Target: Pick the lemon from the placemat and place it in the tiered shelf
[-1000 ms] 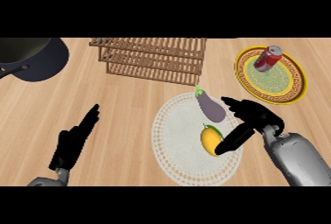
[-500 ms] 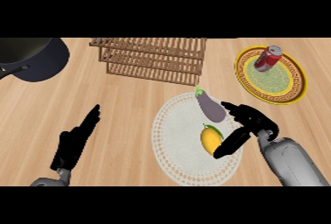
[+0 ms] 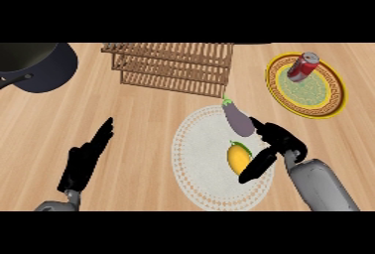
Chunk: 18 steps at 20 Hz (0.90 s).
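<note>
Wooden boards make up the desk [image 3: 147,124], and at its centre-right lies a pale round placemat [image 3: 201,158], the landmark for everything else. On the placemat's right half sits the yellow lemon [image 3: 239,157], lying on its long axis. The robot's right hand [image 3: 273,144] comes in from the placemat's lower right (its grey forearm below it), with fingers half curled above the lemon and the thumb reaching down along the fruit's right side; the hand is cupped beside the lemon, close against it, but not closed round it. A purple eggplant [image 3: 238,119] with a green stem rests at the placemat's upper right edge, just above the lemon and beside the right hand's fingers. Beyond the placemat, toward the top, stands the slatted wooden tiered shelf [image 3: 172,67]. Up and to the right of the placemat is a yellow-rimmed plate [image 3: 282,94] bearing a red can [image 3: 302,66] standing upright. Far to the upper left of the placemat sits a dark pot [image 3: 36,67]. Left of the placemat, well apart from it, the left hand [image 3: 84,161] rests open, fingers straight and pointing up, holding nothing.
</note>
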Motion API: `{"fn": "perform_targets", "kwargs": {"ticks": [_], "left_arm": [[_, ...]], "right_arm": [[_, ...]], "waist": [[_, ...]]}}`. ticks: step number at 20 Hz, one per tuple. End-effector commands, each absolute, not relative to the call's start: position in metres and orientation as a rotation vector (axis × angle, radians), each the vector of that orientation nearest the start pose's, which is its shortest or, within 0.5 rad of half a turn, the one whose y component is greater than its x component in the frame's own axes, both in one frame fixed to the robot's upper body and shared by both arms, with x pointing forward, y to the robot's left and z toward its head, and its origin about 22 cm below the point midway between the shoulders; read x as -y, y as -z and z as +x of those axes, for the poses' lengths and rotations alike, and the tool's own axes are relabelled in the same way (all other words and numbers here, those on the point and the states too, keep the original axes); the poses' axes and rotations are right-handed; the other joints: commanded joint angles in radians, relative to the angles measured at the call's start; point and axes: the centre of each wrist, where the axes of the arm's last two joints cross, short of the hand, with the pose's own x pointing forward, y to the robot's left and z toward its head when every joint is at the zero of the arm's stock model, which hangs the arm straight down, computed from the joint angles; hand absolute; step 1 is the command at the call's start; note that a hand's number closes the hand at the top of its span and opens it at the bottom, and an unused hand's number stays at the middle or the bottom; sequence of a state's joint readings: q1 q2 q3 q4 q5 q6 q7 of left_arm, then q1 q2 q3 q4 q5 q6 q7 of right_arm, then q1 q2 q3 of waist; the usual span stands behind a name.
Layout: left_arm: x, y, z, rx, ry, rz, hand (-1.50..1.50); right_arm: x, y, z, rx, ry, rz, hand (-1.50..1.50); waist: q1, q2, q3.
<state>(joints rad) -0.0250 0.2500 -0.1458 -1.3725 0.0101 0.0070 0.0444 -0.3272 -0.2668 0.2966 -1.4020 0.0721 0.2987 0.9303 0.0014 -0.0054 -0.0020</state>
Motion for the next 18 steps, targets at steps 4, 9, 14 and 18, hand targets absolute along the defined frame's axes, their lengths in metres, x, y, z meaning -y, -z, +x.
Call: {"fn": "perform_targets", "kwargs": {"ticks": [4,9,14,18], "left_arm": [[-0.291,0.029,0.252,1.310,0.277,0.104,0.00],[-0.254,0.025,0.245,1.319,0.298,0.095,0.00],[-0.272,0.038,0.245,1.312,0.269,0.128,0.00],[-0.261,0.044,0.242,1.301,0.287,0.103,0.00]], "right_arm": [[0.201,-0.001,0.300,0.630,-0.815,-0.190,-1.50],[0.188,-0.005,0.309,0.627,-0.794,-0.178,1.50],[0.162,-0.002,0.291,0.753,-0.806,-0.153,1.50],[0.175,-0.006,0.313,0.770,-0.791,-0.185,1.50]], "waist": [[0.001,0.007,0.002],[0.005,0.007,0.002],[-0.001,0.007,0.002],[0.009,0.010,0.002]]}}
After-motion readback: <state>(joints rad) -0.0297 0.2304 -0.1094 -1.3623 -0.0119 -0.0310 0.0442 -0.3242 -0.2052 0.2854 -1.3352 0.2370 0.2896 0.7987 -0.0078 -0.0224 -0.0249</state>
